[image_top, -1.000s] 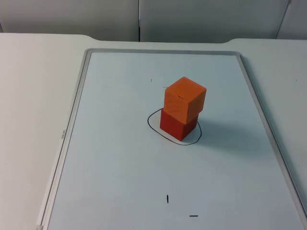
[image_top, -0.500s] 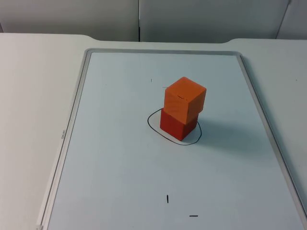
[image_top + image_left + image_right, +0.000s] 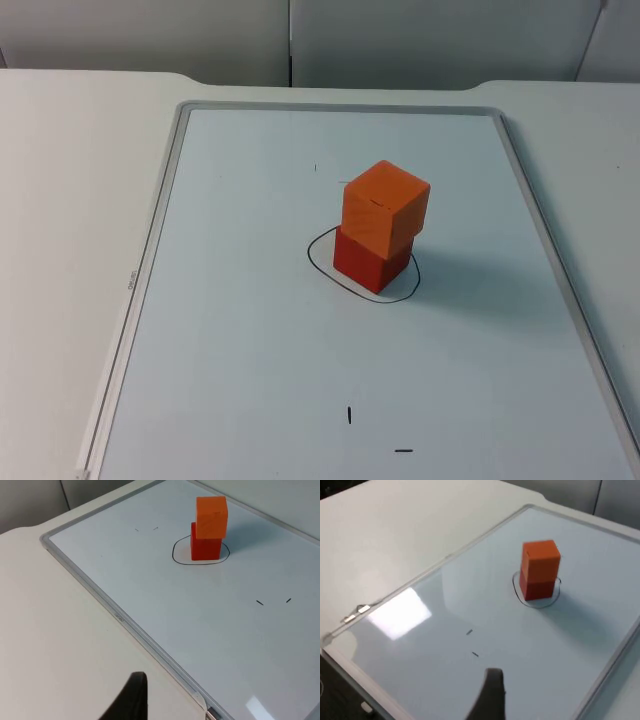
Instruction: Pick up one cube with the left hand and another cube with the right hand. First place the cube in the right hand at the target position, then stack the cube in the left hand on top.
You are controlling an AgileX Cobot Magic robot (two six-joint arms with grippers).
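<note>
the orange cube sits on top of the red cube, turned slightly against it so the upper edges overhang the lower block a little. the red cube stands inside the hand-drawn black outline on the whiteboard, with one lower corner just short of the line at the near side. the whiteboard lies flat on the white table, its grey frame running all round. the top view gives two short black dashes on the board nearer the camera and a faint tick farther back. the left wrist view takes the stack from the side: orange cube over red cube, the drawn ring visible around the base, and the board's frame crossing the table. one black fingertip of the left gripper hangs over bare table outside the frame, well apart from the cubes; jaw opening cannot be told. the right wrist view shows the stack from the opposite side, plus a bright glare patch on the board. one fingertip of the right gripper is above the board, well apart from the cubes; its opening cannot be told either.
</note>
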